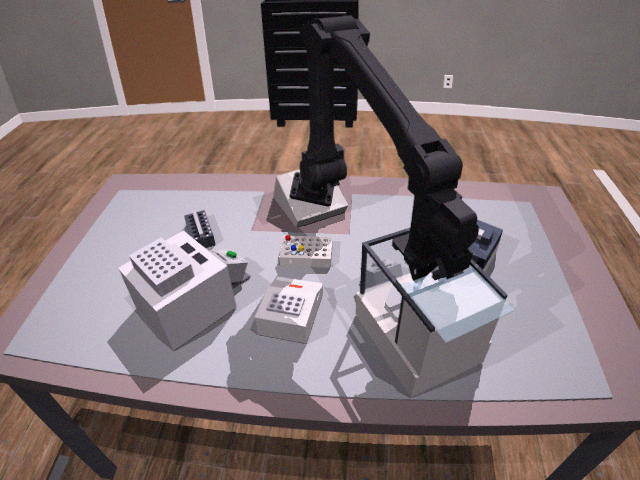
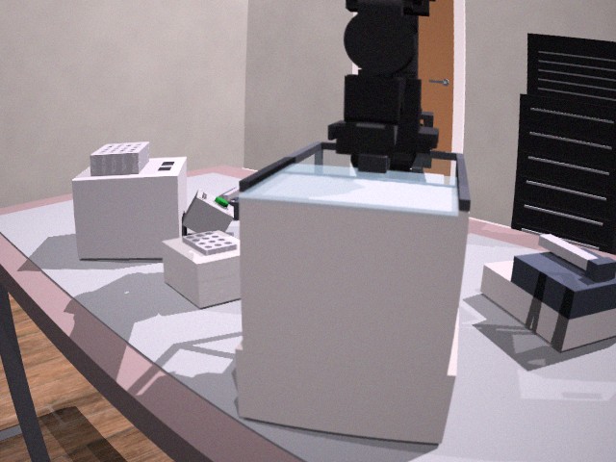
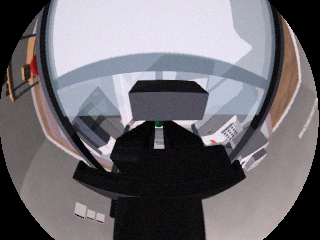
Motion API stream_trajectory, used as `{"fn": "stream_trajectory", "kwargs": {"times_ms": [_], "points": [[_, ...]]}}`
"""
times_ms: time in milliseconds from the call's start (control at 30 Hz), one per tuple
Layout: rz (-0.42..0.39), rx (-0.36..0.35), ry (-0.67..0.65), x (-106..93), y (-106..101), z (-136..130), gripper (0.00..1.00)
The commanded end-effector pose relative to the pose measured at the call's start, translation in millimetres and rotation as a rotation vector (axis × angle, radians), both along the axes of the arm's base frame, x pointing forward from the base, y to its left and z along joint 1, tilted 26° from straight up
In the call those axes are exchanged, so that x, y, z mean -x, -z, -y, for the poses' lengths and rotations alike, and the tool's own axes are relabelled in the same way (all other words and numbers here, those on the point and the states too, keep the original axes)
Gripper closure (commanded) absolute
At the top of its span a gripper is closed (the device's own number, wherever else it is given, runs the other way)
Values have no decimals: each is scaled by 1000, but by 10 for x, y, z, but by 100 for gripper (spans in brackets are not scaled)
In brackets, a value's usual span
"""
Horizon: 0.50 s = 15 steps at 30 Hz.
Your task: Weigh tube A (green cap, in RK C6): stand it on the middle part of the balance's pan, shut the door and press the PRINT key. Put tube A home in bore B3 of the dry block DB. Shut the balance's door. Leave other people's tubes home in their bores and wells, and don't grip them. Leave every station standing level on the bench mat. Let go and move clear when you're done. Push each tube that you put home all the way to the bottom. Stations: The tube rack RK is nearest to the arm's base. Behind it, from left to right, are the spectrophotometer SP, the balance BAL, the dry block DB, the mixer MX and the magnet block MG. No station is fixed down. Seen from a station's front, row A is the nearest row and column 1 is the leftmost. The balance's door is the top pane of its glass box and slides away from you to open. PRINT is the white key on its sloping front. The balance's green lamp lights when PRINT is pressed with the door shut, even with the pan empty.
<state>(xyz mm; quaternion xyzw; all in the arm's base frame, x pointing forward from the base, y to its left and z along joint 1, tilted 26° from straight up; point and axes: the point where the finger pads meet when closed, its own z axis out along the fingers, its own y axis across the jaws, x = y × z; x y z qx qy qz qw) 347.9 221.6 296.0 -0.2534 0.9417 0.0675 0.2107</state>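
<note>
My gripper (image 1: 421,276) (image 3: 159,117) is shut on tube A, over the back part of the balance (image 1: 457,356) (image 2: 347,308). The green cap of tube A (image 3: 159,123) shows between the fingertips in the wrist view. The tube's lower body is hidden there behind a grey block, apparently the door's handle (image 3: 168,105). The glass door (image 1: 465,299) (image 2: 368,191) (image 3: 150,25) is slid forward, leaving the back of the box top open. The dry block DB (image 1: 261,320) (image 2: 184,278) stands level with bores showing and no tube in view. The PRINT key is hidden.
The rack RK (image 1: 305,260) holds red, blue and yellow capped tubes. The spectrophotometer (image 1: 491,240) (image 2: 542,298) stands beside the balance. A tall white station (image 1: 193,310) (image 2: 129,214) and a dark narrow block (image 1: 199,227) stand beyond DB. The balance's dark top frame runs along the edges of the box top.
</note>
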Motion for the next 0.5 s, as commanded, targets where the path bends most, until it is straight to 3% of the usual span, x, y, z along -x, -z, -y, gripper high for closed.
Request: {"fn": "stream_trajectory", "kwargs": {"times_ms": [0,133,300,467], "points": [[53,-34,-18,-29,-385,-82,91],[65,-41,-18,22,-499,-47,91],[41,-26,-18,-8,-433,-66,91],[65,-42,-18,77,-620,-8,91]]}}
